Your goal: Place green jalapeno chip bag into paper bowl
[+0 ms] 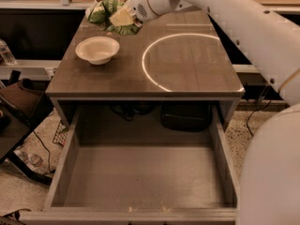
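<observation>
Bag in hand, beyond bowl

The crinkly green jalapeno chip bag looks shiny, gripped by the smooth white gripper at the back left of the grey table. The round cream paper bowl looks matt.

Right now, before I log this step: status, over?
Gripper at far left of table, against green jalapeno chip bag. Bag beyond paper bowl, not in it. Bowl empty, nothing between them.
</observation>
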{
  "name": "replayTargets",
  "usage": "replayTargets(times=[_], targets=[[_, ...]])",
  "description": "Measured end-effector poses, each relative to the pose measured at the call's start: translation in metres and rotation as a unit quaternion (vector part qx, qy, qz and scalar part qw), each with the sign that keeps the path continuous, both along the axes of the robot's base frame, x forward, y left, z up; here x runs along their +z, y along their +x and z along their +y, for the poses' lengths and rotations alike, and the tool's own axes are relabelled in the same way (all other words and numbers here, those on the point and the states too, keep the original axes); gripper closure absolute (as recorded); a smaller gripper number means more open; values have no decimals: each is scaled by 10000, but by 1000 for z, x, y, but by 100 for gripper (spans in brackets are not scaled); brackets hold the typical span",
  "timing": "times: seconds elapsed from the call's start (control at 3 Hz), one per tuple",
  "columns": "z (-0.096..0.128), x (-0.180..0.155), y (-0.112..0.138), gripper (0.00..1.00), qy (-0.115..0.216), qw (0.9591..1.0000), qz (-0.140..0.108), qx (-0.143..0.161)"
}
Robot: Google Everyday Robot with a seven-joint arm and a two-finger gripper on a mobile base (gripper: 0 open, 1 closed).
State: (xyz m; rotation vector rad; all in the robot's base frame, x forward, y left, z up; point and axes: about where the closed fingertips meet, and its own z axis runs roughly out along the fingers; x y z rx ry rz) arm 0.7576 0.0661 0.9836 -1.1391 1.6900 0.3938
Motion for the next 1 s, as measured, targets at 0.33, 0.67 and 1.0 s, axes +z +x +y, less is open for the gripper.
replayTargets(times=[0.33,0.67,1.0], targets=[[38,-10,3,100,-243,9996,-148,70],[42,-17,7,100,-234,9996,-100,117],[49,-22,9,100,-255,9994,-52,207]])
